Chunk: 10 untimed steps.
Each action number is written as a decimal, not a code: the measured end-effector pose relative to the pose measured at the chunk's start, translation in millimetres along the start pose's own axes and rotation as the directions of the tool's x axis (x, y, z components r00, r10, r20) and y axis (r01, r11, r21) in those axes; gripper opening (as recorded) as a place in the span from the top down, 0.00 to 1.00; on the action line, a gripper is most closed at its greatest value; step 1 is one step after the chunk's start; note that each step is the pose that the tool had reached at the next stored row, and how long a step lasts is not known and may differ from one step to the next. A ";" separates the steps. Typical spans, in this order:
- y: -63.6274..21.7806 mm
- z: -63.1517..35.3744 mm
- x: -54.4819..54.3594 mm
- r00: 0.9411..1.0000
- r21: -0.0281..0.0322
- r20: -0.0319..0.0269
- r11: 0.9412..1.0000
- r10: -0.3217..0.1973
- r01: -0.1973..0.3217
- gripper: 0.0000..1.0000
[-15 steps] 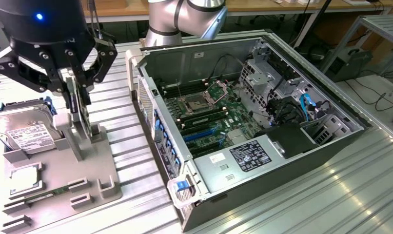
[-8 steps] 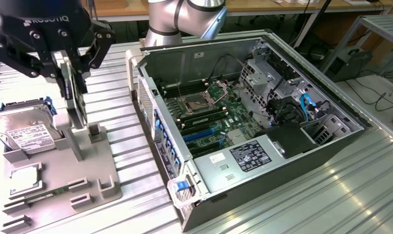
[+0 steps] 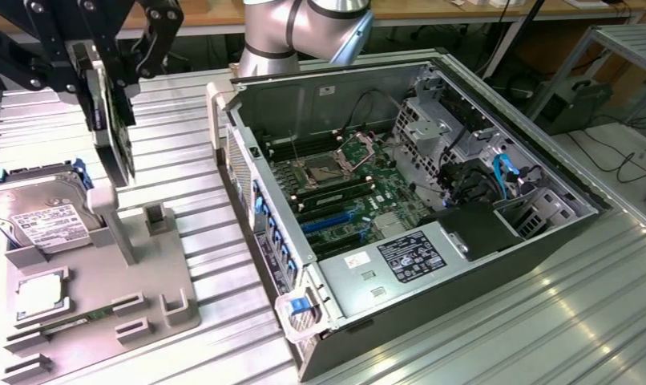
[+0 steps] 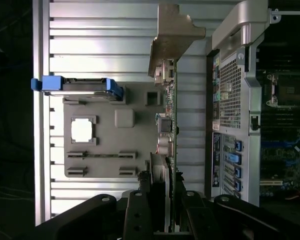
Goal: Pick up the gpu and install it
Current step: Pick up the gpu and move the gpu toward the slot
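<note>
My gripper (image 3: 101, 68) is shut on the gpu (image 3: 115, 136), a thin dark card that hangs upright above the far end of the grey parts holder (image 3: 141, 313). The wrist view looks along the gpu (image 4: 171, 125) edge-on: its green board runs away from my gripper (image 4: 162, 187), and its silver bracket (image 4: 172, 35) is at the far end. The card hangs over the gap between the holder and the open computer case (image 3: 409, 200). The motherboard (image 3: 345, 188) lies exposed inside the case, with blue slots near its front.
A hard drive (image 3: 40, 212) with a blue frame stands on the holder, with a processor chip (image 3: 40, 293) and a memory stick (image 3: 72, 323) beside it. The case wall (image 4: 235, 100) stands close beside the card. Everything rests on a ribbed metal table (image 3: 537, 321).
</note>
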State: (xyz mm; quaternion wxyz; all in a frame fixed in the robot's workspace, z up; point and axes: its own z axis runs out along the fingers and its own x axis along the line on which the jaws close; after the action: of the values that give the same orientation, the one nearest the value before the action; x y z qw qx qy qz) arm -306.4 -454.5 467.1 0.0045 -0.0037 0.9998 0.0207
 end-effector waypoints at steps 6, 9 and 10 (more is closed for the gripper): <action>0.4 -8.5 -0.1 1.000 -0.002 0.000 1.000 0.000 0.000 0.72; 0.3 -8.5 -0.3 1.000 -0.002 0.000 1.000 0.000 0.000 0.72; 0.3 -8.5 -0.9 1.000 -0.002 0.000 1.000 0.000 0.000 0.72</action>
State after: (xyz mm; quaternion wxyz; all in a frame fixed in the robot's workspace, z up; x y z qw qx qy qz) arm -305.6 -454.6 475.6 0.0045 -0.0038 0.9998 0.0214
